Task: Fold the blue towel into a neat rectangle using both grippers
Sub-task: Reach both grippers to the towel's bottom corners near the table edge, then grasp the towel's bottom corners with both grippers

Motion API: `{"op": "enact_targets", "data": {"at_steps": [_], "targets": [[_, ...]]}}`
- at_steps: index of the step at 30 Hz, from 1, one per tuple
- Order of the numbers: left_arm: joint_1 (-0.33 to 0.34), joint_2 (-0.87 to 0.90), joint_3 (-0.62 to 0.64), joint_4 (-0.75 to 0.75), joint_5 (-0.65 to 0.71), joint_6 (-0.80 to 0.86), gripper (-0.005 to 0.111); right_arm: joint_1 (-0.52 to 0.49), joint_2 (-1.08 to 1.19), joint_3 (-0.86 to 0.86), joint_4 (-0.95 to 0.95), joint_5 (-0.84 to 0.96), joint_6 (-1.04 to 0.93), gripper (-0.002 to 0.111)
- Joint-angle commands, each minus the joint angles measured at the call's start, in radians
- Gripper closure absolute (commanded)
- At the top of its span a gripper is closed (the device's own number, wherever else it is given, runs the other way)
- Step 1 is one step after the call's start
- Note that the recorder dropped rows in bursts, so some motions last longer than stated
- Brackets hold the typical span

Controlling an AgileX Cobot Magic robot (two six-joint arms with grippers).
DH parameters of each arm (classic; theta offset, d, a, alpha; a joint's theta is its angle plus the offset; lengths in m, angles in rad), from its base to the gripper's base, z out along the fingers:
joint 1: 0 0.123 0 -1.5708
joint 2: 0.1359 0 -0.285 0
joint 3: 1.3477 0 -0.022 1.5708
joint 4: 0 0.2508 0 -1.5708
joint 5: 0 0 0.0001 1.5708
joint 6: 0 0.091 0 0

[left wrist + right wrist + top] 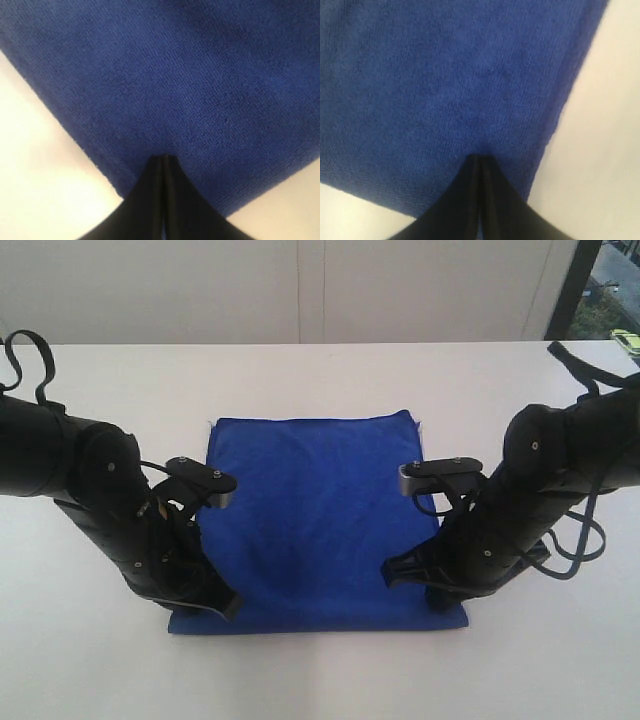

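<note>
The blue towel [320,510] lies flat on the white table [90,670], wider at its near edge. My left gripper [222,608] is down at the towel's near left corner. In the left wrist view its black fingers are pressed together with their tips [165,158] in the cloth [175,75], close to the corner's edges. My right gripper [440,602] is at the near right corner. Its fingers are likewise together, tips [481,159] in the cloth [445,75], which dimples slightly just ahead of them. Both look shut on the towel.
White table top surrounds the towel on all sides. A wall runs along the table's far edge. Black cables loop beside my right arm [580,540]. Loose white threads show at the towel's far corners [209,423].
</note>
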Motion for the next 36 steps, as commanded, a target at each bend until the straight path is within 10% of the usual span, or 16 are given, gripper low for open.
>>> {"op": "enact_targets", "data": {"at_steps": [1, 6, 11, 18, 36], "targets": [[-0.006, 0.005, -0.027, -0.004, 0.078, -0.004, 0.107, 0.001, -0.062, 0.007, -0.019, -0.006, -0.007, 0.108], [-0.006, -0.084, -0.098, -0.002, 0.134, 0.094, 0.107, 0.001, -0.169, 0.007, -0.059, 0.014, -0.147, 0.108], [-0.006, -0.158, -0.129, 0.003, 0.354, 0.593, 0.107, 0.001, -0.220, 0.007, -0.059, 0.147, -0.520, 0.108], [-0.006, -0.107, -0.085, 0.011, 0.294, 0.692, 0.086, 0.001, -0.212, 0.081, -0.048, 0.136, -0.913, 0.072], [-0.006, -0.068, -0.085, 0.011, 0.316, 0.816, 0.050, 0.001, -0.162, 0.091, -0.011, 0.019, -0.930, 0.056]]}}
